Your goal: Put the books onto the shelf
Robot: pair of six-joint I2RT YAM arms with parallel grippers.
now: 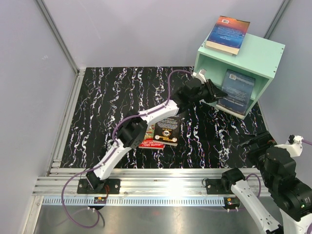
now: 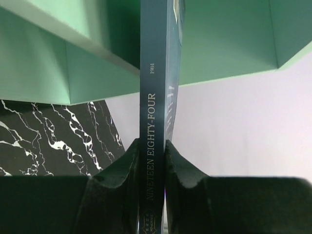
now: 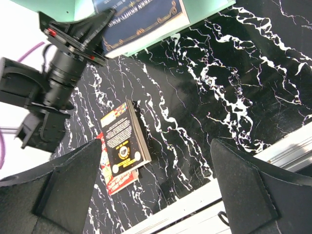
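Left gripper (image 2: 152, 151) pinches the spine of a slate-blue paperback book (image 2: 155, 92), held upright, already in the mint-green wooden shelf (image 2: 224, 44) compartment just ahead; right gripper (image 3: 156, 175) is spread wide and empty, likely idle for now.

Pale lilac walls (image 1: 29, 58) enclose a black, white-veined marble tabletop (image 1: 122, 92) edged by aluminium rails (image 1: 161, 187).

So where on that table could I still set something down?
The marble table is bare left of the left arm, and between the stacked black book and the right gripper. The shelf top beside the sunset book is free too. Crowded: the shelf opening, where the left gripper holds a blue book.
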